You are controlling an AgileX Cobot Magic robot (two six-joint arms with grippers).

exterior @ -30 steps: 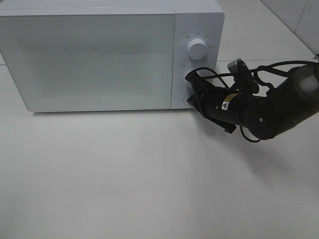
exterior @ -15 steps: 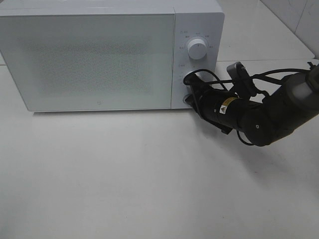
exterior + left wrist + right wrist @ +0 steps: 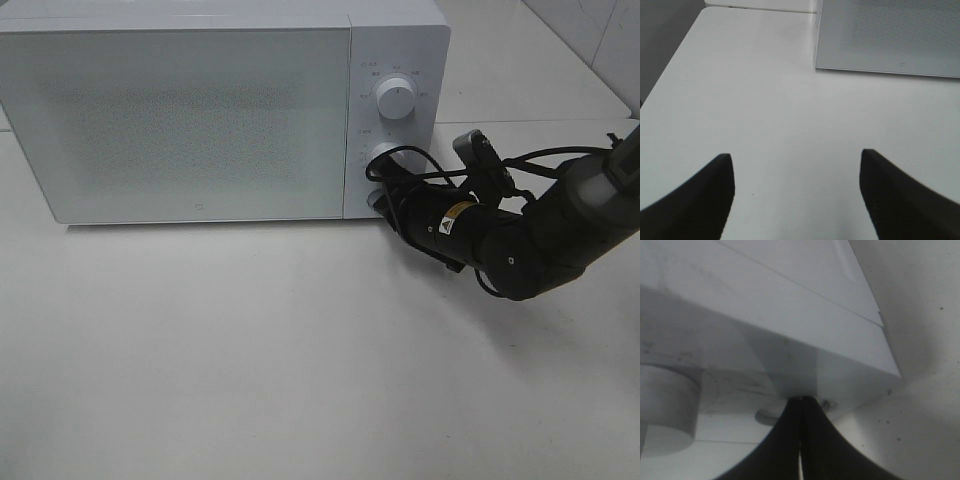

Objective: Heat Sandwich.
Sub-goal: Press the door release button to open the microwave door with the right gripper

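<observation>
The sandwich is out of view. The white microwave (image 3: 200, 110) stands at the back of the table with its door closed. My right gripper (image 3: 381, 197) is shut, and its tips rest against the round button (image 3: 771, 416) at the bottom of the control panel, just below the lower knob (image 3: 385, 157). The right wrist view shows the closed fingertips (image 3: 801, 402) meeting the panel beside that knob (image 3: 665, 410). My left gripper (image 3: 796, 157) hangs open over bare table, holding nothing, with the microwave's front (image 3: 890, 35) ahead of it.
An upper dial (image 3: 397, 101) sits above the lower knob on the panel. The white table (image 3: 300, 350) stretches in front of the microwave. Black cables loop over the right arm (image 3: 520, 240). The table's left edge (image 3: 675, 55) shows in the left wrist view.
The right arm has dropped slightly along the control panel, uncovering the lower knob; its shut tips now sit at the button below. The left gripper has not moved.
</observation>
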